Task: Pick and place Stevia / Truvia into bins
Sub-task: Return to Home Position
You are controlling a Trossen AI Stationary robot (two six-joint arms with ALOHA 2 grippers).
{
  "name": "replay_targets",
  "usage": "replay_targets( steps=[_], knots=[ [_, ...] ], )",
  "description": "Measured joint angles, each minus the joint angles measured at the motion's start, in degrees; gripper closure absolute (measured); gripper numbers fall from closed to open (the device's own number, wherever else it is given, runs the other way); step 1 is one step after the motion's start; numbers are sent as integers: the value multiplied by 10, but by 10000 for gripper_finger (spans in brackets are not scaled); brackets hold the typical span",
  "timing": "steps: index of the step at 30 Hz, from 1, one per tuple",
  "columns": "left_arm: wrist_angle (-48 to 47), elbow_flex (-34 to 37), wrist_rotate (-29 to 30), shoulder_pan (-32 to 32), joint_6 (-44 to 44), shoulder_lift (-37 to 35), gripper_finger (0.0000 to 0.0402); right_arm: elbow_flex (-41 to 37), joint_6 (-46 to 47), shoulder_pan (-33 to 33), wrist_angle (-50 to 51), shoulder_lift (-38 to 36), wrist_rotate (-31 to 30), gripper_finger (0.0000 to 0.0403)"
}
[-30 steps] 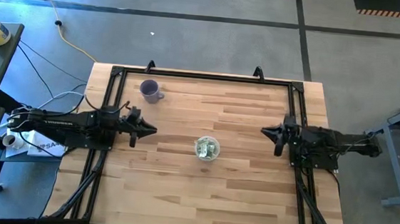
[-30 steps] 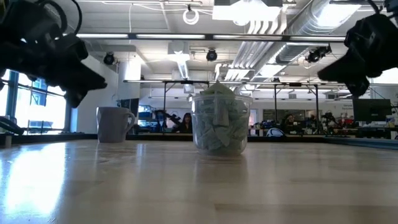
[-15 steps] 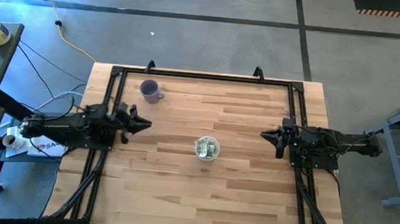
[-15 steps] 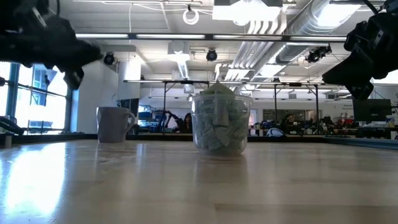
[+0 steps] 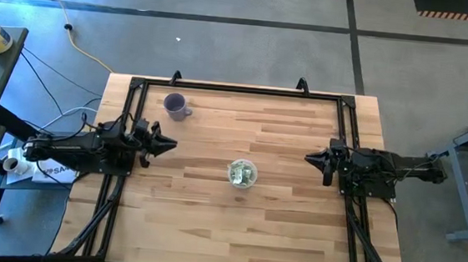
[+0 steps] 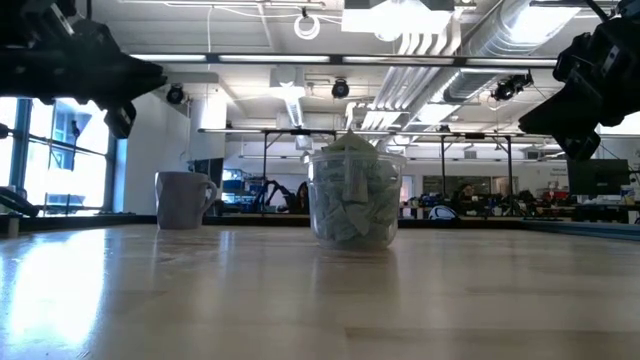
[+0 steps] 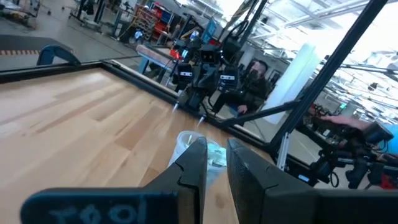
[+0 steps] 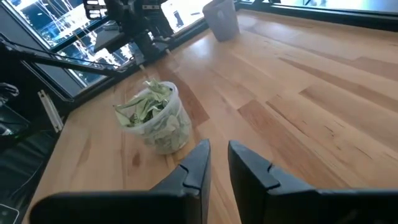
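Stevia sachets, pale green and white paper, are piled crumpled in the clear cup. The heap is seen to rise above its whitish rim. The cup stands near the middle of the wooden table, between the two arms and well apart from both.

A purple mug with a handle is set near the far left corner, well apart from the cup. A black metal frame is run along the table's edges. Nothing is placed between the cup and either gripper.

The left gripper is held above the table's left side, pointed at the cup. Its dark fingers are drawn almost together, with a narrow slit between them and nothing gripped. The right gripper is held above the right side, likewise all but closed and empty.
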State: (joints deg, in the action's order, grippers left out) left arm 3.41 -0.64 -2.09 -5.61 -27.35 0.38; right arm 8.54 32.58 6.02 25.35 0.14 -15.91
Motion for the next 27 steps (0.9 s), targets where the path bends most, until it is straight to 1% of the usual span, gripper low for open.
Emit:
replay_targets(
  steps=[4, 8, 10, 12, 16, 21, 27],
  knots=[
    [-26, 0, 1, 0, 0, 0, 305, -2, 0, 0, -6, 1, -2, 356],
    [-25, 0, 2, 0, 0, -1, 305, -32, 1, 0, -122, 11, -1, 352],
    [-25, 1, 2, 0, 0, 0, 305, -32, 1, 0, -148, 14, 0, 350],
    [-25, 1, 2, 0, 0, 0, 305, -31, 1, 0, -147, 12, 0, 350],
    [-25, 1, 2, 0, 0, 0, 305, -31, 0, 0, -109, 12, 0, 353],
    [-25, 1, 2, 0, 0, 0, 305, -38, 0, 0, -147, 12, 0, 356],
    [-25, 1, 2, 0, 0, 0, 305, -38, -4, 0, -147, 13, -1, 351]
  ],
)
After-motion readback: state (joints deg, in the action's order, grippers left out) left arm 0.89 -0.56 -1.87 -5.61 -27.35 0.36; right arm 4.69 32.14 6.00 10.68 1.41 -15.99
